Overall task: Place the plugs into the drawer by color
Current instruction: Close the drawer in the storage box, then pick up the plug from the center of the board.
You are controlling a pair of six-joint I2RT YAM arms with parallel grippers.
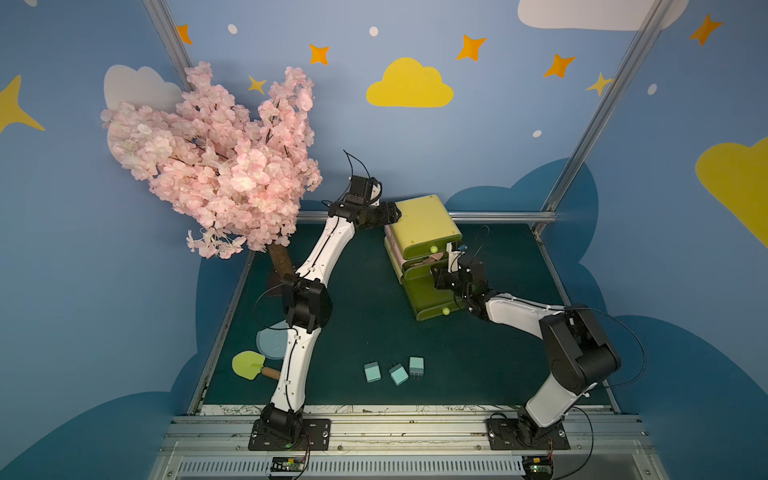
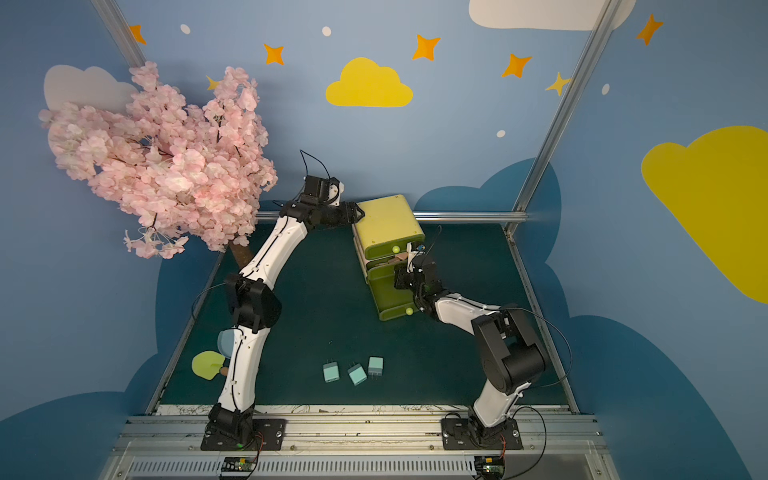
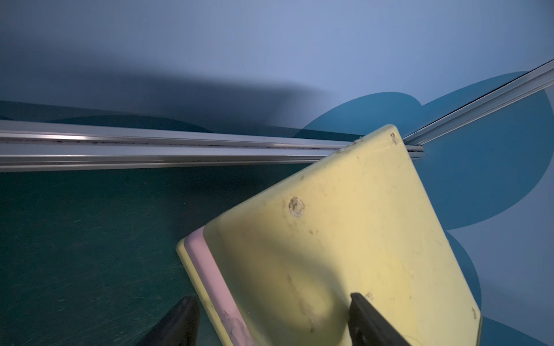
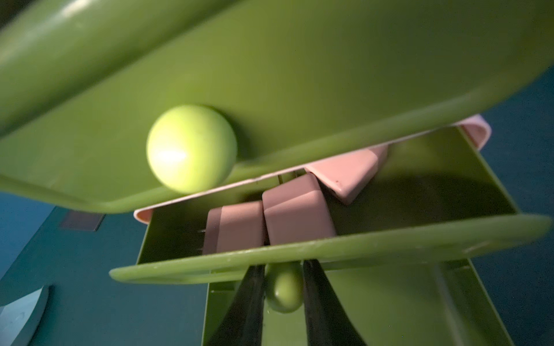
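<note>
You are bracing with the left gripper [image 1: 395,214] at the upper middle of a top view. Its jaws are standing spread astride the rear corner of the yellow-green drawer cabinet [image 1: 419,220], one finger over the pale top and one beside the side wall. This is likely so the cabinet is not sliding while a drawer is being worked. Whether the fingers are actually touching it, I cannot tell.

Below, at the lower centre, three light blue plugs [image 1: 399,374] are lying close together on the green mat [image 1: 353,291]. They are well apart from the cabinet and waiting for their turn.

Moving right, the middle drawer [image 4: 329,248] is standing pulled out. Three peach-pink plugs [image 4: 296,215] are lying inside it, so that colour is looking finished. You are pinching that drawer's knob [image 4: 283,292] between the pressed-in jaws of the right gripper [image 4: 283,266]. That is reading as the grip for pushing the drawer shut.
</note>
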